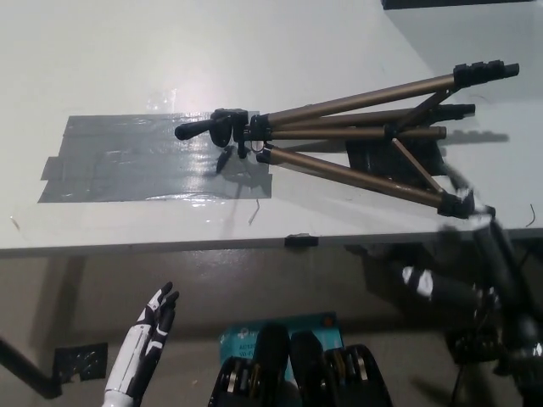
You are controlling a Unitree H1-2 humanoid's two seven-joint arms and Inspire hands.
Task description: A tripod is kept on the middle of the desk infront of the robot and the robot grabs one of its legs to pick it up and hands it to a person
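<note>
On the white desk top (170, 51) we note a broad patch of grey tape strips (119, 161), shiny in places, left of middle. A smaller black patch (369, 158) lies further right, partly under the tripod's legs. A small black clip (301, 241) sits on the desk's near edge. Below the edge, on the floor, a teal box with a printed label (280, 332) shows, and a dark taped square (81, 360) lies at lower left. A dark slab (458, 2) cuts the top right corner. Nothing lies between the right hand and the tripod.

The bronze-legged tripod with black fittings (339, 131) lies on its side across the middle and right of the desk. Its black head and handle (208, 130) rest on the right end of the grey tape, and its legs fan out towards the right. The nearest leg (356, 174) slants down towards the desk's near edge and ends in a black foot (454, 203).

The black right hand (471, 208) is up at that foot, its arm rising from the bottom right. It is smeared by blur, so we cannot tell whether it touches the leg or how its fingers are set.

The white left hand (159, 314) rests low at the lower left, below the desk edge and well apart from the tripod. Its dark fingers are stretched out and hold nothing.
</note>
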